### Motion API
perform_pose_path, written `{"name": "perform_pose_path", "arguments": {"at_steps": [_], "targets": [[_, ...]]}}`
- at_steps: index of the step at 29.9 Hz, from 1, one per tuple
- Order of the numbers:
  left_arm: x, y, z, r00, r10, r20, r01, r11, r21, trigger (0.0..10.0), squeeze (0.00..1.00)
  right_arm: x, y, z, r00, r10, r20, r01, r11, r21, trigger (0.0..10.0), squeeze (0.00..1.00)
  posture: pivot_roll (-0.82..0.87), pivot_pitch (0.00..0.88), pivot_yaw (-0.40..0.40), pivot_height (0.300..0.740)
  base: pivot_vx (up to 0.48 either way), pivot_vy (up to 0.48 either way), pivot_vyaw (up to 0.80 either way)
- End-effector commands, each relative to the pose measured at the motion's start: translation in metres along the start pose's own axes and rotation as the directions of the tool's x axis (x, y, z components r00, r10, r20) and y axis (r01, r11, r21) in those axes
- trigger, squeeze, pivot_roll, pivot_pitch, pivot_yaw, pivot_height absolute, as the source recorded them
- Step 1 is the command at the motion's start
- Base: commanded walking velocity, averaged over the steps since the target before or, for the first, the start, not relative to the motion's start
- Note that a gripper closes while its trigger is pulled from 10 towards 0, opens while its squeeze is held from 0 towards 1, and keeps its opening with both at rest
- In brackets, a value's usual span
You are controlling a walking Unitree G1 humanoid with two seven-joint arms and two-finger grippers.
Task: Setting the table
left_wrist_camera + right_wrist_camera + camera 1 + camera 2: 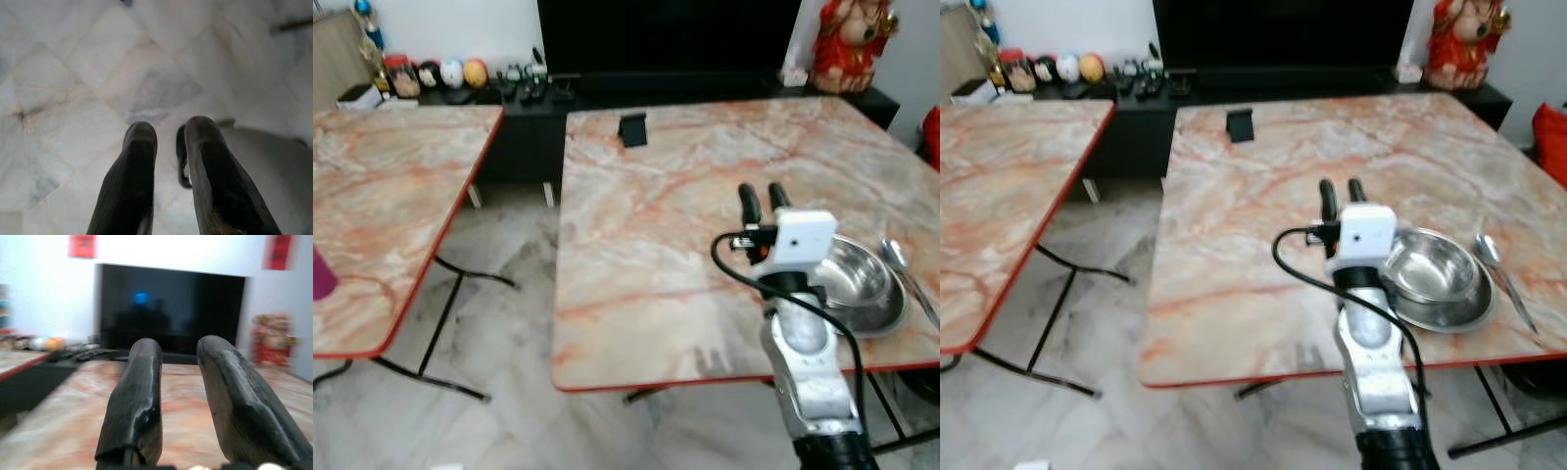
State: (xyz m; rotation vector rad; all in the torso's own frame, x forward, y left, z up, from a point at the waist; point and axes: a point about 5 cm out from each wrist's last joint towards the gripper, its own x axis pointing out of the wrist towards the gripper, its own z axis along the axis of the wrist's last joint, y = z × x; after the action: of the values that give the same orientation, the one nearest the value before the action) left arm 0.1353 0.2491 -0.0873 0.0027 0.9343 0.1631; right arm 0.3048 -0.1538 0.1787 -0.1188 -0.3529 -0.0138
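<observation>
A steel bowl (852, 274) sits in a steel plate (887, 317) near the front right of the marble table (646, 245). A spoon (899, 259) lies just to the right of the plate. My right gripper (762, 193) is raised above the table, left of the bowl and not touching it. Its fingers (142, 382) stand open with nothing between them and point toward the far wall. My left gripper (170, 128) hangs open over the tiled floor.
A small black stand (632, 129) sits at the table's far left. A second marble table (382, 196) is to the left across a floor gap, with a pink object (321, 274) on it. A dark TV (666, 39), low cabinet and red figurine (850, 44) line the back wall.
</observation>
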Motion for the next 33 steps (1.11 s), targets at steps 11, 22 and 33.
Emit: {"name": "perform_pose_path", "arguments": {"at_steps": [11, 22, 33], "targets": [[-0.004, 0.008, -0.010, 0.999, 0.026, -0.041, -0.026, 1.000, 0.001, 10.0, 0.00, 0.005, 0.017, 0.010, 0.997, 0.067, 0.046, -0.067, 0.998, 0.005, 10.0, 0.00, -0.08, 0.000, 0.006, 0.707, 0.000, 0.317, 0.00], [-0.003, 0.003, -0.010, 0.999, 0.023, -0.041, -0.023, 1.000, -0.001, 10.0, 0.00, 0.007, 0.016, 0.011, 0.997, 0.063, 0.047, -0.064, 0.998, 0.009, 10.0, 0.00, -0.08, 0.000, 0.004, 0.707, 0.000, 0.314, 0.00], [-0.005, 0.013, -0.012, 0.998, 0.035, -0.046, -0.036, 0.999, -0.001, 10.0, 0.00, 0.009, 0.023, 0.013, 0.993, 0.096, 0.062, -0.095, 0.995, -0.005, 10.0, 0.00, -0.08, 0.000, 0.006, 0.707, 0.000, 0.314, 0.00]]}}
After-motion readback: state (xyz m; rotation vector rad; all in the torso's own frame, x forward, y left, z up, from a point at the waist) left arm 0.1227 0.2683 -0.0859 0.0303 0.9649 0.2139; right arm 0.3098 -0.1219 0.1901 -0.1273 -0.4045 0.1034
